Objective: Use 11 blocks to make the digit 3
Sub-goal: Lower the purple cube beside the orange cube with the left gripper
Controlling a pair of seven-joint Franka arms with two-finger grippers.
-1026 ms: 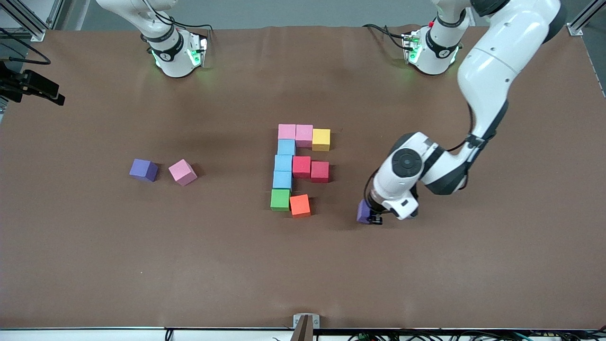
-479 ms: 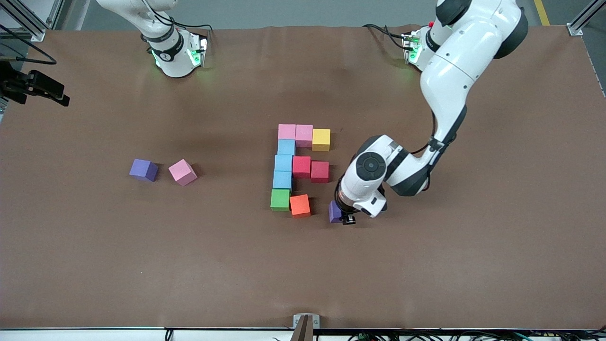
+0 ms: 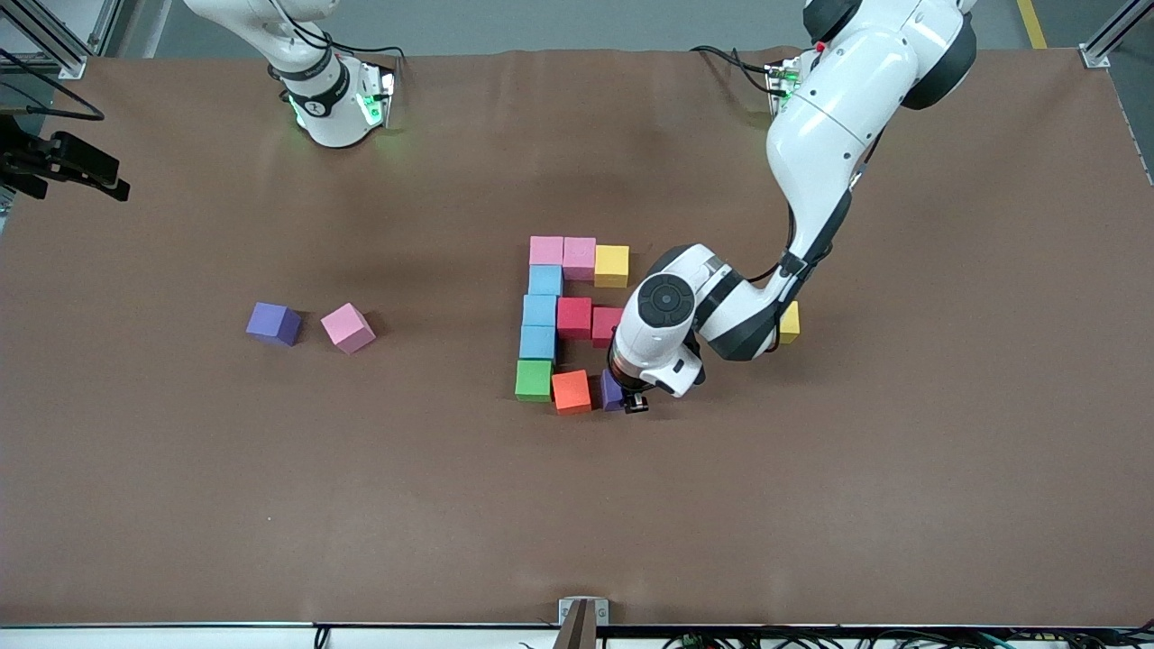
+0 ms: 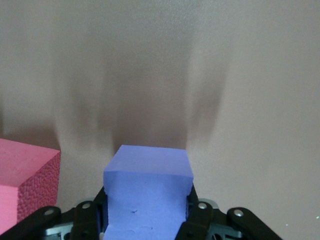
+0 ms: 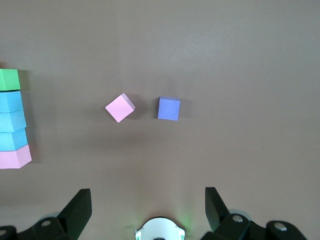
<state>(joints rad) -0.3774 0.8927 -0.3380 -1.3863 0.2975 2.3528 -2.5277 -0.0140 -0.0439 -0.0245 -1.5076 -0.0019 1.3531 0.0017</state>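
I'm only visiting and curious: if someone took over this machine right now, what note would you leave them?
Left gripper: shut on a purple block, beside the orange block at the figure's bottom bar.
Right gripper: open, waiting at the right arm's end of the table.
Done: ten blocks of the digit 3 placed.
Left: set down and release the purple one.
Spare: purple block, pink block, and a yellow block part-hidden by the left arm.

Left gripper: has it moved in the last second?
Yes. The left gripper, shut on a purple block, has travelled toward the orange block.
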